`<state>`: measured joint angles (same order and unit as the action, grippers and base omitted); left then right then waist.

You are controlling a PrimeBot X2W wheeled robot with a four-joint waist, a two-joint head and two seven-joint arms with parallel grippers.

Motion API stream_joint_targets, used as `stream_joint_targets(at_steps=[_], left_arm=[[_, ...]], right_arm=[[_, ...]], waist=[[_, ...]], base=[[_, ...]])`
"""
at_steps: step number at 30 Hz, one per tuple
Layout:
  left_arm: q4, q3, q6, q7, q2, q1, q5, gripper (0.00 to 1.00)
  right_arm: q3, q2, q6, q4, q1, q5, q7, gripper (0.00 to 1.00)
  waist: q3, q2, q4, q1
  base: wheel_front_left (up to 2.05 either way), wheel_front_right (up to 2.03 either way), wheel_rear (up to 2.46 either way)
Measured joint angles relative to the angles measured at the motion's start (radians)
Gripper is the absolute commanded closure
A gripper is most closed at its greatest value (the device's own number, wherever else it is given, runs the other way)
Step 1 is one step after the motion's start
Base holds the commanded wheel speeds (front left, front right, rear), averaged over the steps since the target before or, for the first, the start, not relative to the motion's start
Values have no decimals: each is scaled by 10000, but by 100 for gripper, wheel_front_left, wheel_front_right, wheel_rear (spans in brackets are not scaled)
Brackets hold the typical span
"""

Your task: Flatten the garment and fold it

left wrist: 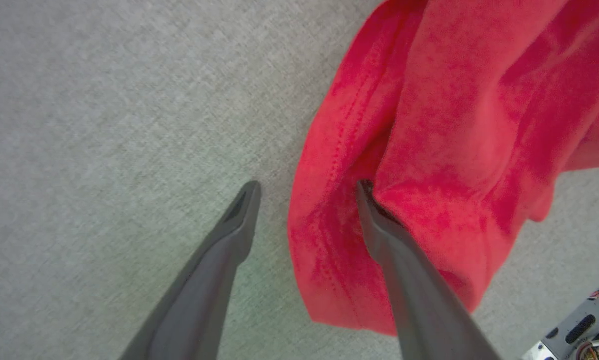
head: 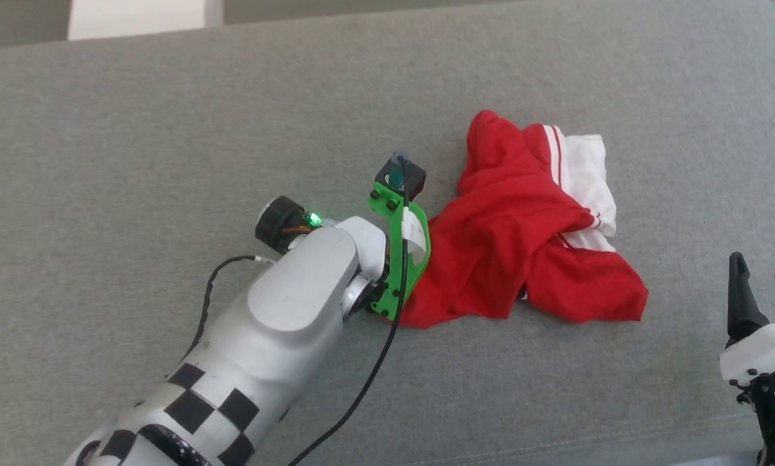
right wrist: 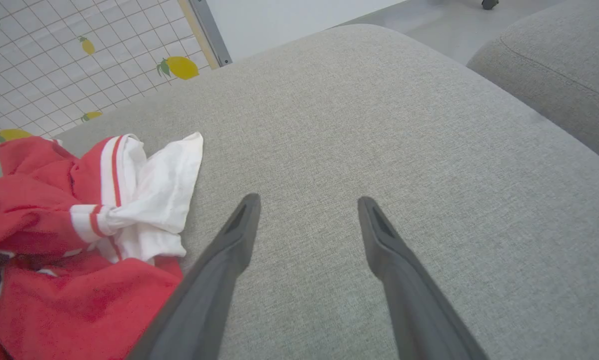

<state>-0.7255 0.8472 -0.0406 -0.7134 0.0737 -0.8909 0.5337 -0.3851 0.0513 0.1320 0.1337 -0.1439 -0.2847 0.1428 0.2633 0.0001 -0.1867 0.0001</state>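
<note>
The garment (head: 523, 239) lies crumpled on the grey cushion (head: 167, 129), its red body bunched and one white sleeve (head: 588, 175) with striped trim on its far right side. My left arm's wrist (head: 394, 259) is at the garment's near left edge. In the left wrist view my left gripper (left wrist: 307, 187) is open over the red hem (left wrist: 329, 150), one finger (left wrist: 379, 235) pressed into the fabric, the other on bare cushion. My right gripper (head: 763, 285) is open and empty, right of the garment (right wrist: 79, 235); its fingertips (right wrist: 252, 205) hover above plain cushion.
A black cable (head: 368, 382) trails from my left arm across the cushion. A second grey cushion (right wrist: 554, 65) lies beyond a gap on the right. A lemon-patterned tiled surface (right wrist: 54, 60) and pale floor (right wrist: 279, 20) lie past the cushion's far edge.
</note>
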Motion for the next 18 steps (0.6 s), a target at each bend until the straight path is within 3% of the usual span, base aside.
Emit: stream_joint_targets(at_steps=[4,5,6,7,13,18], left_arm=[[-222,136,-125,-305,-54,-23,169,0],[-232,180,-128,-355,-54,-57,169,26],[-234,194,-171,-405,-59,-79,209,73],[-232,192,-203,-414,-61,-98,276,100],[-138,25,-278,228,-238,-43,842,100],[56,-800,100,1509,-255,49,1496,100]], right_arm=[[-36,0,0,121,-12,-2,-86,0],[-35,0,0,142,-15,-2,-104,0],[-36,2,0,171,-25,-2,-113,0],[-29,2,0,201,-49,0,-115,0],[67,2,2,272,-204,19,-157,0],[21,2,0,293,-192,151,-155,0]], waist=[[283,0,-154,0],[323,0,-169,0],[364,0,-172,-1],[385,0,-156,0],[333,0,110,0],[163,0,467,0]], base=[[0,0,0],[0,0,0],[0,0,0],[0,0,0],[0,0,0],[0,0,0]])
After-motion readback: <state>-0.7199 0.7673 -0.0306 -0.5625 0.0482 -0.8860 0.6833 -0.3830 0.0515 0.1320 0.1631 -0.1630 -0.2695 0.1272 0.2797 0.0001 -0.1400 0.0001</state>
